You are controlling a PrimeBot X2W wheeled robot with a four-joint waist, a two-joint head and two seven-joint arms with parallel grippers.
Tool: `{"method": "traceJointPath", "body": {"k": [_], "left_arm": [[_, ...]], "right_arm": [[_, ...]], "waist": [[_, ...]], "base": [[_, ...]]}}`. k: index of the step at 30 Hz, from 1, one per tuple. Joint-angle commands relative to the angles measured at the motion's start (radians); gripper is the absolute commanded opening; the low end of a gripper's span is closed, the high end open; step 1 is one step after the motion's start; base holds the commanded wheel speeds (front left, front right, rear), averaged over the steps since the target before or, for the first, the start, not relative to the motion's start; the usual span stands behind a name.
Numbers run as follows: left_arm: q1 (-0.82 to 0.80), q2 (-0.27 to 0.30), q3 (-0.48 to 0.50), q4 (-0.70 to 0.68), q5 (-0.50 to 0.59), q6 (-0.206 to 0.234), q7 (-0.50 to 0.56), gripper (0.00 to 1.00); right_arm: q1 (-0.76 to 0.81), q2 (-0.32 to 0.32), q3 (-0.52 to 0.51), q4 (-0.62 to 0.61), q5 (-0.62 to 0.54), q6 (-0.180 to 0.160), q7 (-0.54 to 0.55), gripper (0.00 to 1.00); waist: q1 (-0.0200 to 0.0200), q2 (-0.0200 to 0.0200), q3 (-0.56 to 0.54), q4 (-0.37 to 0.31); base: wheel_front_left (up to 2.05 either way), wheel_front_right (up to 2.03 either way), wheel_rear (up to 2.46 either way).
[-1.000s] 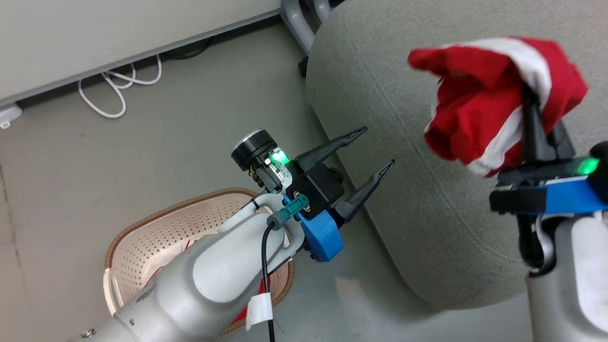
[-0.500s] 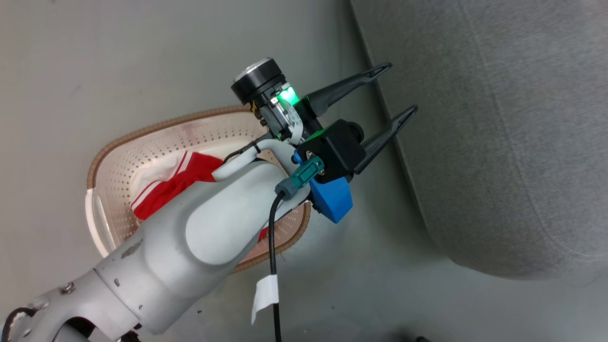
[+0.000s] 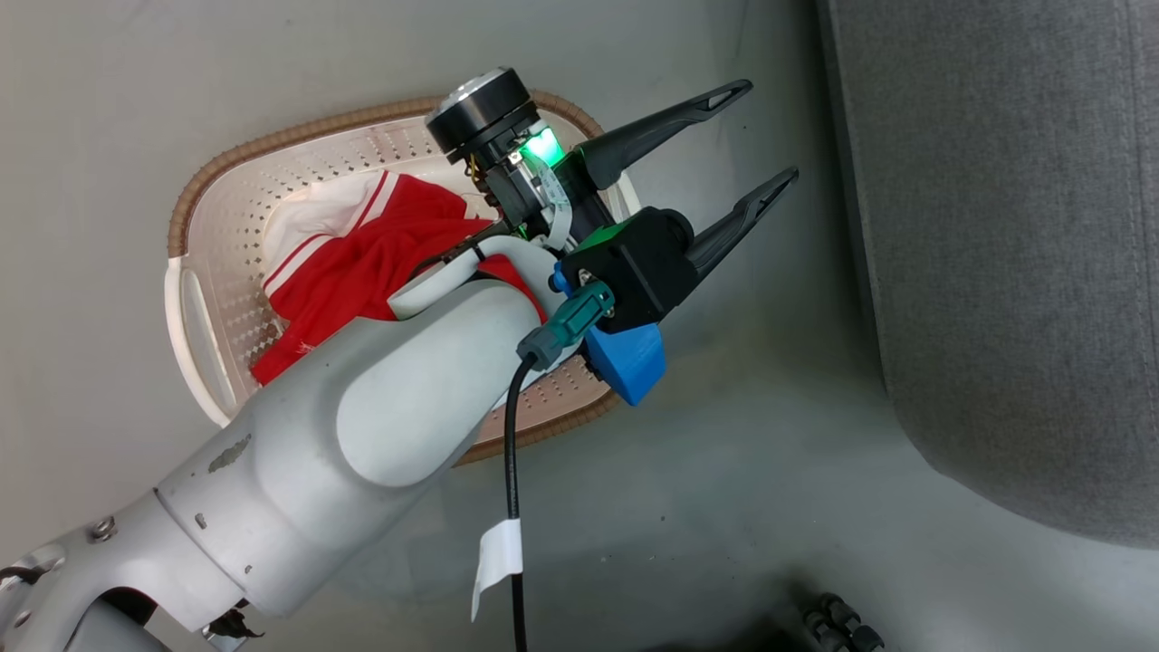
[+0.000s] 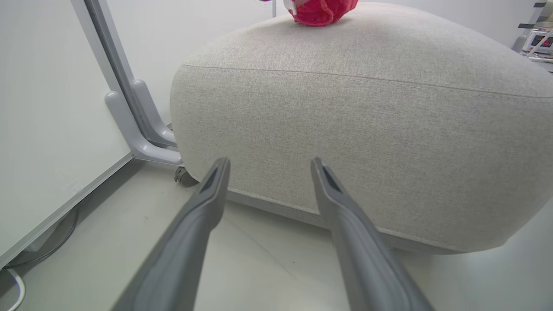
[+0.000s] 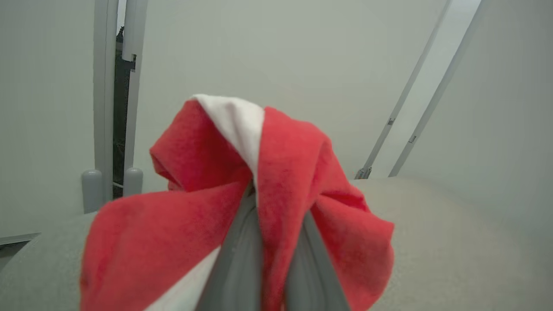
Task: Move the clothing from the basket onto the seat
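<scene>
Right jaws were pinched shut on a bunched red-and-white garment, held over the grey seat. Left jaws stood wide apart and empty beside the basket, pointing at the seat's side. One piece was nearly delivered but not released; more red clothing lay in the basket. Bare grey floor ran between them; pale walls and a frame post stood behind.

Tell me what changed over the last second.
The head camera swung left: the basket, one red garment inside, now sits mid-view, the seat at the right edge. Nothing taken or released. The left gripper stays open and empty; right gripper stays shut on the red-and-white garment.
</scene>
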Motion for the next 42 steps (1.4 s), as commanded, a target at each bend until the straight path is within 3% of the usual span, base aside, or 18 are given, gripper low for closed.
{"method": "traceJointPath", "body": {"k": [1, 9, 10, 11, 17, 26, 31, 42], "left_arm": [[-0.019, 0.004, 0.001, -0.006, -0.001, 0.004, -0.006, 1.00], [-0.012, 0.014, -0.002, -0.001, -0.009, 0.011, -0.006, 1.00], [-0.009, 0.014, -0.003, 0.000, -0.010, 0.012, -0.007, 1.00], [-0.006, 0.014, -0.004, 0.001, -0.011, 0.013, -0.007, 1.00], [0.026, -0.010, 0.010, 0.009, -0.028, 0.024, -0.011, 1.00], [0.150, -0.029, 0.105, -0.026, -0.063, 0.047, -0.012, 1.00], [0.254, -0.018, 0.204, -0.046, -0.077, 0.060, -0.012, 1.00], [0.545, 0.009, 0.509, -0.136, -0.051, 0.101, -0.012, 1.00]], "right_arm": [[0.020, -0.004, -0.012, 0.040, -0.004, 0.000, -0.004, 0.00], [0.032, 0.025, -0.019, 0.254, -0.012, 0.000, -0.004, 0.00], [0.030, 0.025, -0.020, 0.260, -0.012, 0.000, -0.004, 0.30], [0.037, 0.029, -0.018, 0.264, -0.014, 0.000, -0.004, 1.00], [0.161, 0.070, -0.027, 0.168, -0.019, 0.000, -0.004, 1.00], [0.472, 0.158, 0.037, -0.106, 0.016, 0.000, -0.004, 1.00], [0.595, 0.213, 0.140, -0.239, 0.019, 0.000, -0.004, 1.00], [0.790, 0.305, 0.367, -0.394, 0.012, 0.000, -0.004, 1.00]], "waist": [[-0.0002, 0.0000, 0.004, 0.002], [-0.0002, 0.0000, -0.006, -0.003], [-0.0002, 0.0000, -0.012, -0.004], [-0.0002, 0.0000, -0.018, -0.004], [-0.0002, 0.0000, -0.102, 0.009], [-0.0002, 0.0000, -0.297, 0.025], [-0.0002, 0.0000, -0.409, 0.036], [-0.0002, 0.0000, -0.611, 0.090]], "base": [[0.00, 0.00, 0.00], [0.00, 0.00, 0.00], [0.00, 0.00, 0.00], [0.00, 0.00, 0.00], [0.00, 0.00, 0.00], [0.00, 0.00, 0.00], [0.00, 0.00, 0.00], [0.00, 0.00, 0.00]]}}
